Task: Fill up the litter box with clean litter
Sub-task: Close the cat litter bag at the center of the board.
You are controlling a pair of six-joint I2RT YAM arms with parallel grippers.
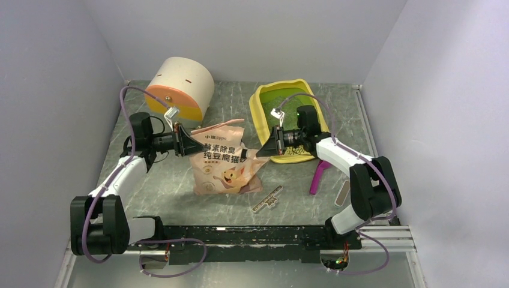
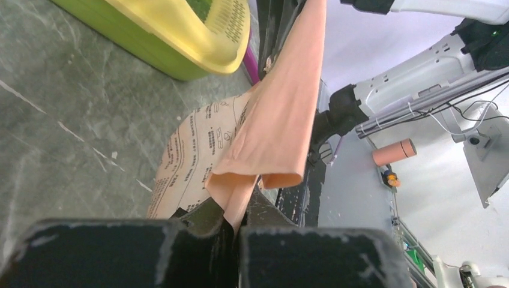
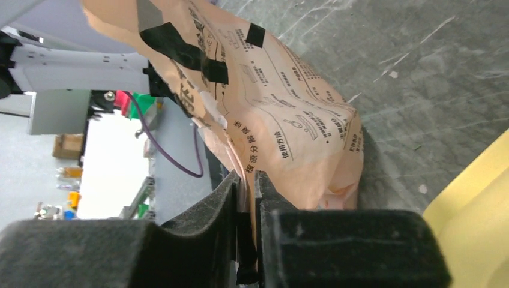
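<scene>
The bag (image 1: 225, 165) of litter sits near the middle of the desk, just on the near-left side of the litter box (image 1: 257, 114), which stands toward the far right corner. The litter itself is hidden inside the bag, and whether any grains already lie in the green pan cannot be told from here. The jaws of the left arm (image 1: 120, 177) are pressed together on a fold of pink film at the bag's upper left edge. The jaws of the right arm (image 1: 339, 153) pinch the opposite edge, with the film caught in the narrow slot between them. The bag looks like thin, soft, rather slick plastic that creases and droops. Its lower end seems to rest on the desk while the top is stretched between the two grips. Loose grains inside will likely slump to the bottom and shift suddenly when tipped, so the weight hangs from two small pinches of film that could slide out or tear. A deep bite on the doubled seam at each top corner seems safest, with one grip probably better placed lower for pouring. A magenta scoop (image 1: 318, 177) lies near the right edge.
</scene>
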